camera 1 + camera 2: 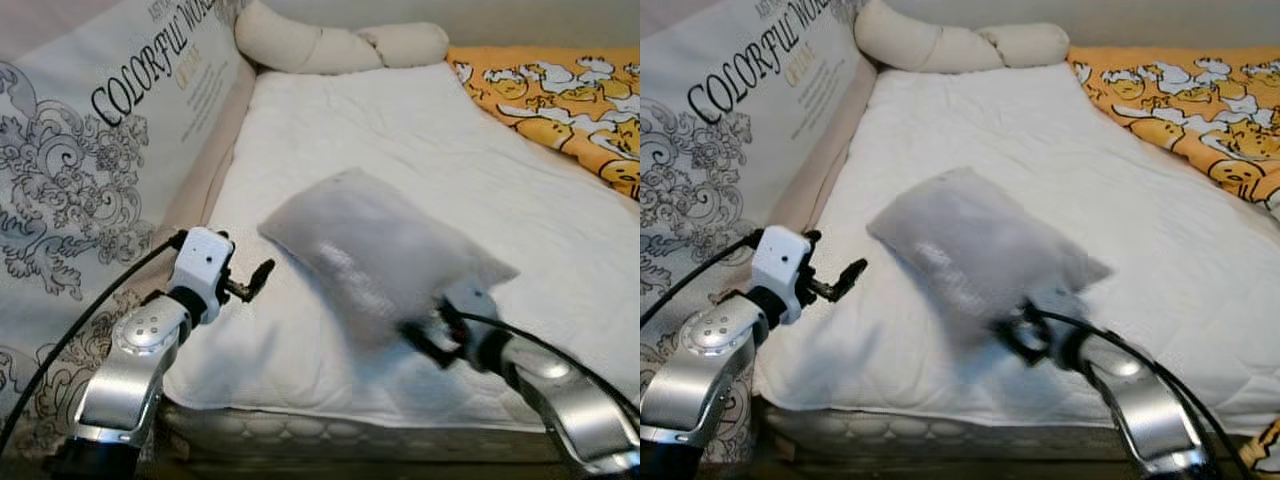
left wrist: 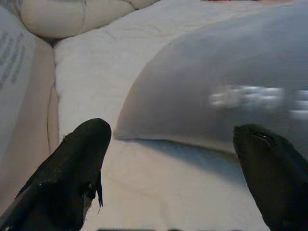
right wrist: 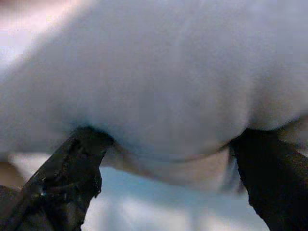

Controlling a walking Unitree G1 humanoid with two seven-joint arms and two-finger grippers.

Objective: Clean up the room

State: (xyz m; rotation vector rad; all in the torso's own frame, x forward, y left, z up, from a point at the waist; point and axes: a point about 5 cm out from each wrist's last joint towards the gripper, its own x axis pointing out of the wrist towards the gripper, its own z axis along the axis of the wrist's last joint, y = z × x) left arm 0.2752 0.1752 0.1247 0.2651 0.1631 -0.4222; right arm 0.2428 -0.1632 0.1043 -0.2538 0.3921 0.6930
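Observation:
A grey pillow (image 1: pixel 380 255) is tilted over the near half of the white bed (image 1: pixel 420 130), blurred. My right gripper (image 1: pixel 430 335) is under its near corner. In the right wrist view, the right gripper (image 3: pixel 168 139) is open, its fingers spread wide with the pillow's (image 3: pixel 159 86) edge bulging between them. My left gripper (image 1: pixel 252 282) hovers open over the bed's near left edge, a short way left of the pillow. In the left wrist view, the left gripper (image 2: pixel 173 132) points at the pillow's (image 2: pixel 226 86) end with nothing between its fingers.
A cream bolster cushion (image 1: pixel 330 45) lies along the head of the bed. An orange cartoon-print blanket (image 1: pixel 560 90) covers the far right side. A tall printed panel (image 1: pixel 90 150) walls the bed's left side. The mattress's front edge (image 1: pixel 350 425) is just ahead of me.

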